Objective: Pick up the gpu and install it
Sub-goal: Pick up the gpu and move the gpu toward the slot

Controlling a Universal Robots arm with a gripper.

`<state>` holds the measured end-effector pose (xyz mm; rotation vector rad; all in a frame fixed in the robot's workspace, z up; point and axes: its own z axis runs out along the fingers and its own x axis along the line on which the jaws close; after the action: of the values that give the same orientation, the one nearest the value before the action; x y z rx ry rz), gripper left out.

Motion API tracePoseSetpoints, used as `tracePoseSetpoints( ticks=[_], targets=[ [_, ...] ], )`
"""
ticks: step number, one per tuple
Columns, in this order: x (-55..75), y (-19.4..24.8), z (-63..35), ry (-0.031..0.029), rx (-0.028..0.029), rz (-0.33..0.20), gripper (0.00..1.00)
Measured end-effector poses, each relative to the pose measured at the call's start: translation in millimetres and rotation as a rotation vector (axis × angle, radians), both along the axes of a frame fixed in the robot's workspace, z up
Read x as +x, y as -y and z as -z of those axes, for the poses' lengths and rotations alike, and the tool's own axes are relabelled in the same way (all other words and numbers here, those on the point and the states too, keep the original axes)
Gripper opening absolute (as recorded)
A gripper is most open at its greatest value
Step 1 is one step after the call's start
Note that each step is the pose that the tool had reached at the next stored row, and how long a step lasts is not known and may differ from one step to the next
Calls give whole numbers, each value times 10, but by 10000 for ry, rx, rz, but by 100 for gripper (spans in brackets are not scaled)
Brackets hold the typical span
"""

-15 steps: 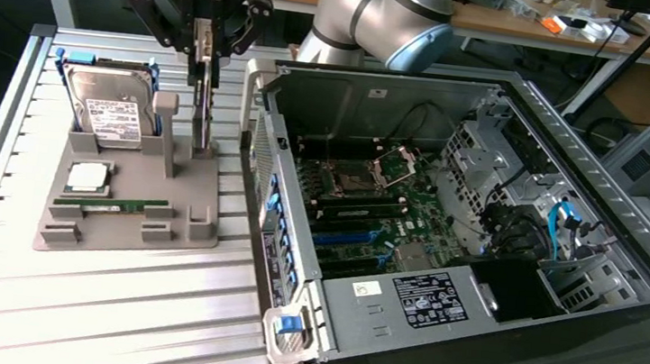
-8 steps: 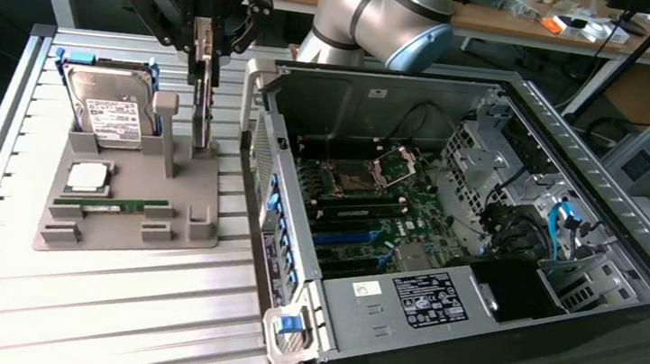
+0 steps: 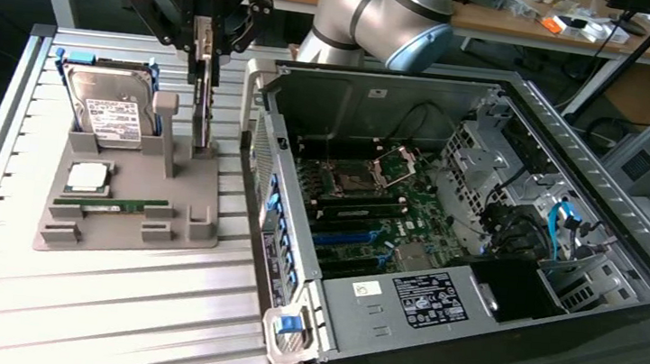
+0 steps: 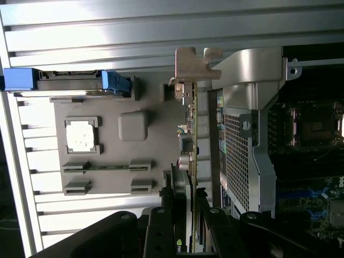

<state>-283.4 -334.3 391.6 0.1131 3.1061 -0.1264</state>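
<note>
The black tool [image 3: 199,65] hangs straight down over the counter [image 3: 106,304], a bed of silver aluminium slats, and it is pinching the top edge of the gpu [image 3: 200,119], a thin flat green circuit-board card. The fingers are pressed in on the card from both sides. The gpu stands upright on its edge, its lower end down at the flat grey plastic holder [image 3: 114,228]. Whether it is seated there or just clear of it, I cannot tell.

The card is at the holder's edge on the exterior view's right, just beside the open grey metal computer case [image 3: 328,273]. From the wrist, the gpu [image 4: 192,134] shows edge-on, running away from the tool [image 4: 187,215], with its silver metal bracket [image 4: 188,62] at the far end. The perforated wall of the case [image 4: 236,156] is right alongside.

On the holder, a boxy silver hard drive [image 3: 109,109] with a white label leans in its blue-railed cradle. A square silver processor chip [image 3: 87,177] lies flat below it, and a narrow green RAM stick [image 3: 111,205] rests in its slot nearer the camera. Inside the case the dark green motherboard [image 3: 383,206] lies exposed. The grey and blue robot arm [image 3: 379,16] curves in above the case.
</note>
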Motion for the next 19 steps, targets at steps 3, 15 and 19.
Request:
tracePoseSetpoints(
  ticks=[3, 15, 19],
  targets=[
    [0, 0, -9, -1, 0, 0, 27],
    [0, 0, -88, 1, 1, 0, 27],
    [0, 0, -97, 1, 1, 0, 27]
  ],
)
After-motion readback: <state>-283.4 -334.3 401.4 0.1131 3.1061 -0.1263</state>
